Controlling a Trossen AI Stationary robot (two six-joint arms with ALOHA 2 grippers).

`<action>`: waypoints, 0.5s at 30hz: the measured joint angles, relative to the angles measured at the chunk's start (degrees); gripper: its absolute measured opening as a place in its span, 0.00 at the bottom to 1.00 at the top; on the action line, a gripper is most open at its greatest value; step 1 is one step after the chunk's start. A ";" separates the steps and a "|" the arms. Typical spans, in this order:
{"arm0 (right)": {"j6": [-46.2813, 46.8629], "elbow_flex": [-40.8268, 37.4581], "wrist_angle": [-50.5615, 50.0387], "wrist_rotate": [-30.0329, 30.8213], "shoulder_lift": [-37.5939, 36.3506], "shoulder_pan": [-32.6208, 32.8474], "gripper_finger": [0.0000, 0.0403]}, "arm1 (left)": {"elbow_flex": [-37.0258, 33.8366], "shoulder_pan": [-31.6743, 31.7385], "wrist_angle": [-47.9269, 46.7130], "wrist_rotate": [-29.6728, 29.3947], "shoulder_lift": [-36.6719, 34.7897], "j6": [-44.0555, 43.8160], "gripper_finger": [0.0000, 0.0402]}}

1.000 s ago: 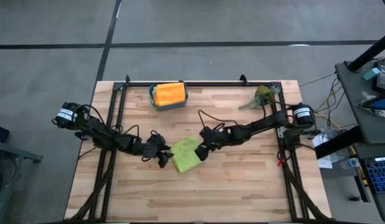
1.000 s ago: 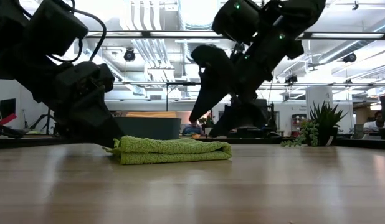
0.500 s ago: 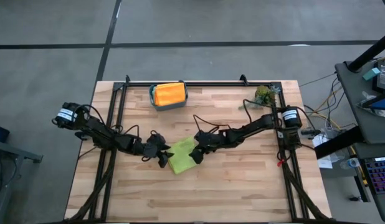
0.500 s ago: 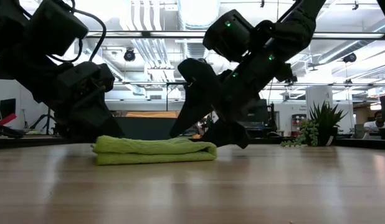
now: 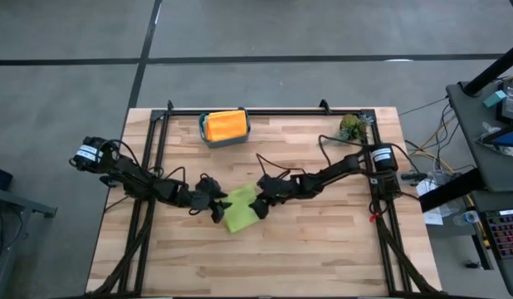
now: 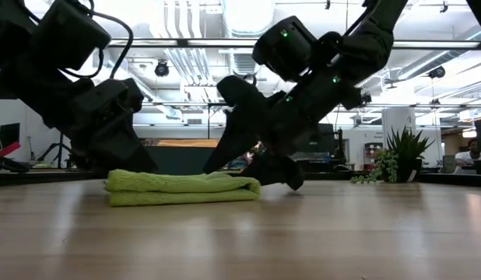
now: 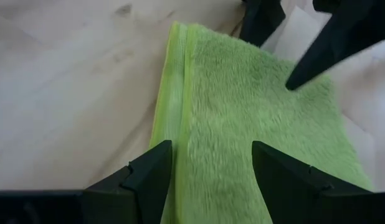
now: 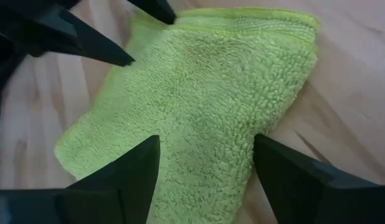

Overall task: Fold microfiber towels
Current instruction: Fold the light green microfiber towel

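While the folded lime green towel [image 5: 241, 208] lay flat near the middle of the table [image 5: 323, 249], it was flanked by both grippers, each with fingers spread apart and clamped on nothing. Should the left gripper [image 5: 217, 208] or right gripper [image 5: 262, 204] be dragged across it, the fold could be undone. Beyond the towel, a teal bin [image 5: 225, 129] with an orange towel [image 5: 225, 124] was seen, and a plant sprig [image 5: 349, 127] farther off; neither obstructed.
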 joint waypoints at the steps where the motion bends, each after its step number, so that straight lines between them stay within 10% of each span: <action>1: 0.15 0.06 1.51 -0.09 0.89 -0.02 0.61 | 0.00 0.00 -0.05 -0.33 0.00 0.56 0.51; 15: -4.04 3.29 3.24 -0.04 4.85 -0.32 0.45 | -0.24 0.04 -1.91 -3.95 1.20 3.07 0.51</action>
